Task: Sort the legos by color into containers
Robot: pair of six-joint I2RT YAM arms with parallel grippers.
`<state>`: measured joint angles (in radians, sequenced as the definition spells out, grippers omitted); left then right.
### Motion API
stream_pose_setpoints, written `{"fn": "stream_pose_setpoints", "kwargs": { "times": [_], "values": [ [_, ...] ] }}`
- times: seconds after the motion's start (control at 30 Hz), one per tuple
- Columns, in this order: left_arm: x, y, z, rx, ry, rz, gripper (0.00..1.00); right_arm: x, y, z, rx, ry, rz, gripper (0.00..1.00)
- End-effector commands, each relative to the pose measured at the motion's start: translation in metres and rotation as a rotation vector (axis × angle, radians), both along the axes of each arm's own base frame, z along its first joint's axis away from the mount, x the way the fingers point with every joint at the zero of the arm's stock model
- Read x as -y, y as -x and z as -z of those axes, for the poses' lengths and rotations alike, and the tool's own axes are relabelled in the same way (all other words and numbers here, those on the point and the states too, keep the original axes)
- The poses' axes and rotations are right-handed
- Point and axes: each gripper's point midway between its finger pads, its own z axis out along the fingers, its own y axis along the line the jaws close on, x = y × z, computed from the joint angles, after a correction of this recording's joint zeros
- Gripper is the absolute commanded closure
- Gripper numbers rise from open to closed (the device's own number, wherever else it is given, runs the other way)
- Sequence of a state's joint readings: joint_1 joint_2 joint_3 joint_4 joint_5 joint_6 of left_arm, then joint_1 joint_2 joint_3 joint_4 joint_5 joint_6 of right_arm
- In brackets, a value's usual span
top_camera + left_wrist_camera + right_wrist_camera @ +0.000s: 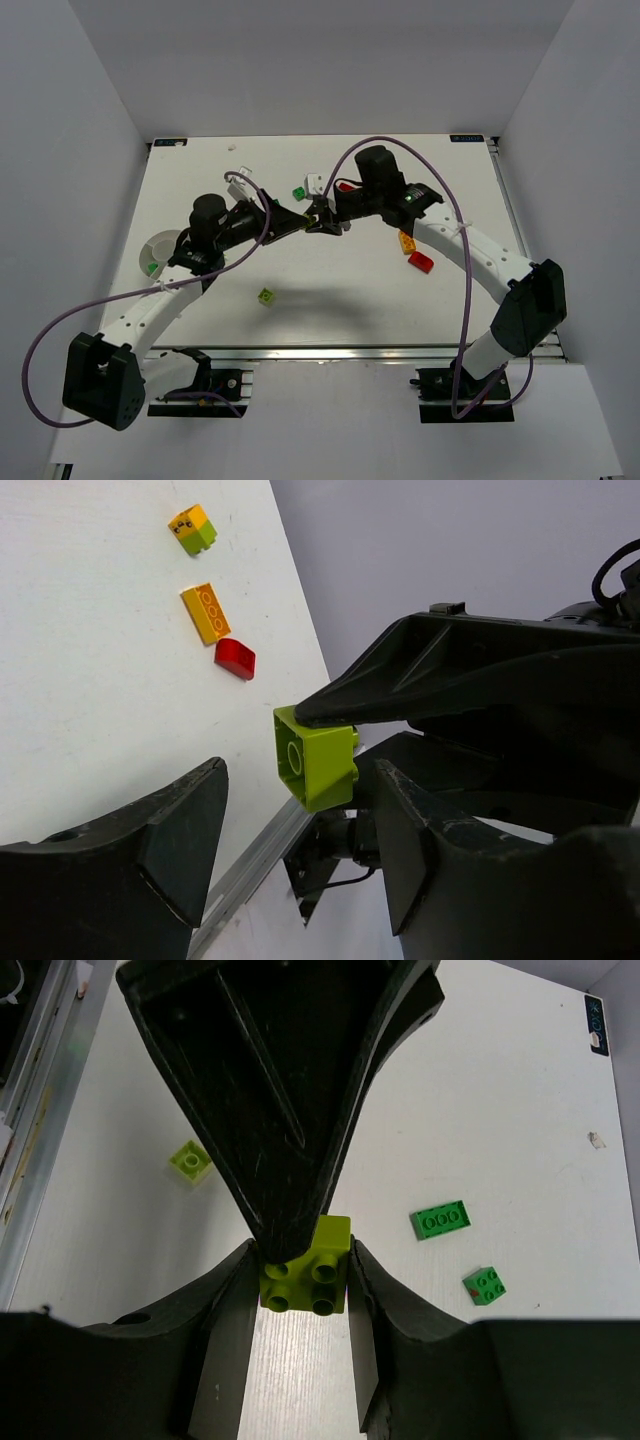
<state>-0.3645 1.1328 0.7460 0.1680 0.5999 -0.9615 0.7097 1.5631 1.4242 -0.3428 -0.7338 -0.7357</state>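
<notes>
Right claw [300, 1258] pinches 1 lime lego [306, 1284].

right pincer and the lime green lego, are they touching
Touching: the right wrist view shows the right pincer clamped against two opposite sides of the lime green lego.

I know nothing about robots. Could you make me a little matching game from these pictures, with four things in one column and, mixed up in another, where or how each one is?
Things:
1. lime brick with four studs
2. red brick
3. white dish
4. left end effector

Places or states:
A. open, one finger on either side of a brick
B. at the left edge of the table
C. clamped in the right end effector
D. lying on the table next to an orange brick

Pairs: 1-C, 2-D, 3-B, 4-A.
</notes>
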Motion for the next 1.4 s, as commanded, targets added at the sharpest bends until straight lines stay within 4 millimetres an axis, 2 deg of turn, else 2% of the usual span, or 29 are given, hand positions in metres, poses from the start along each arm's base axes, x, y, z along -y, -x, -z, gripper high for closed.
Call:
{"fn": "stream_pose_setpoints", "kwargs": {
  "times": [0.0,0.2,0.3,0.4,0.43,0.57,0.73,0.77,0.8,0.83,0.87,0.93,0.97,1.03,1.07,1.13,1.17,1.2,1.23,1.27,1.3,1.33,1.37],
  "values": [
    [0.006,0.003,-0.014,0.044,0.026,0.032,0.31,-0.009,0.001,0.0,0.007,-0.015,-0.011,0.92],
    [0.013,0.004,-0.014,0.037,0.034,0.047,0.36,-0.014,0.007,0.002,0.003,-0.01,-0.025,0.9],
    [0.015,0.004,-0.012,0.033,0.036,0.053,0.41,-0.015,0.008,0.003,0.004,-0.009,-0.029,0.88],
    [0.016,0.003,-0.01,0.023,0.034,0.059,0.53,-0.016,0.009,0.003,0.005,-0.008,-0.029,0.82],
    [0.017,0.004,-0.009,0.017,0.034,0.066,0.61,-0.016,0.009,0.004,0.006,-0.005,-0.025,0.8],
    [0.016,0.003,-0.007,0.008,0.015,0.062,0.83,-0.015,0.005,0.006,0.011,0.0,-0.006,0.64],
    [0.005,0.0,0.005,-0.026,-0.088,0.007,1.0,-0.013,-0.003,0.012,0.004,0.018,0.052,0.29],
    [-0.002,-0.001,0.018,-0.083,-0.135,-0.034,1.0,-0.012,-0.005,0.012,0.006,0.02,0.063,0.13],
    [-0.005,-0.002,0.018,-0.077,-0.158,-0.049,1.0,-0.011,-0.008,0.015,0.005,0.03,0.086,0.11],
    [-0.008,-0.002,0.018,-0.084,-0.173,-0.068,1.0,-0.01,-0.01,0.018,0.004,0.039,0.101,0.11],
    [-0.016,-0.003,0.027,-0.119,-0.212,-0.113,1.0,-0.009,-0.012,0.02,0.005,0.046,0.113,0.11],
    [-0.028,-0.003,0.025,-0.124,-0.241,-0.168,1.0,-0.005,-0.018,0.026,0.01,0.063,0.16,0.11],
    [-0.04,-0.003,0.033,-0.159,-0.287,-0.232,1.0,-0.002,-0.021,0.029,0.011,0.074,0.179,0.11],
    [-0.059,-0.005,0.034,-0.183,-0.324,-0.331,1.0,0.004,-0.025,0.038,0.01,0.099,0.22,0.11],
    [-0.074,0.004,0.038,-0.222,-0.363,-0.385,1.0,0.006,-0.026,0.042,0.004,0.107,0.229,0.11],
    [-0.113,-0.002,0.036,-0.249,-0.422,-0.605,1.0,0.011,-0.024,0.05,-0.014,0.12,0.236,0.11],
    [-0.133,0.011,0.041,-0.297,-0.465,-0.681,1.0,0.014,-0.023,0.052,-0.031,0.123,0.241,0.15],
    [-0.157,0.01,0.034,-0.304,-0.472,-0.832,1.0,0.014,-0.02,0.054,-0.047,0.124,0.231,0.21],
    [-0.171,0.015,0.032,-0.315,-0.482,-0.902,1.0,0.015,-0.018,0.056,-0.063,0.128,0.227,0.33],
    [-0.186,0.028,0.032,-0.336,-0.503,-0.961,1.0,0.015,-0.017,0.057,-0.092,0.129,0.238,0.76],
    [-0.204,0.031,0.027,-0.338,-0.497,-1.073,1.0,0.015,-0.016,0.058,-0.109,0.13,0.242,0.93],
    [-0.213,0.035,0.022,-0.34,-0.494,-1.12,1.0,0.015,-0.016,0.06,-0.127,0.135,0.245,1.0],
    [-0.224,0.045,0.025,-0.368,-0.529,-1.162,1.0,0.015,-0.016,0.059,-0.143,0.131,0.253,1.0]
  ]
}}
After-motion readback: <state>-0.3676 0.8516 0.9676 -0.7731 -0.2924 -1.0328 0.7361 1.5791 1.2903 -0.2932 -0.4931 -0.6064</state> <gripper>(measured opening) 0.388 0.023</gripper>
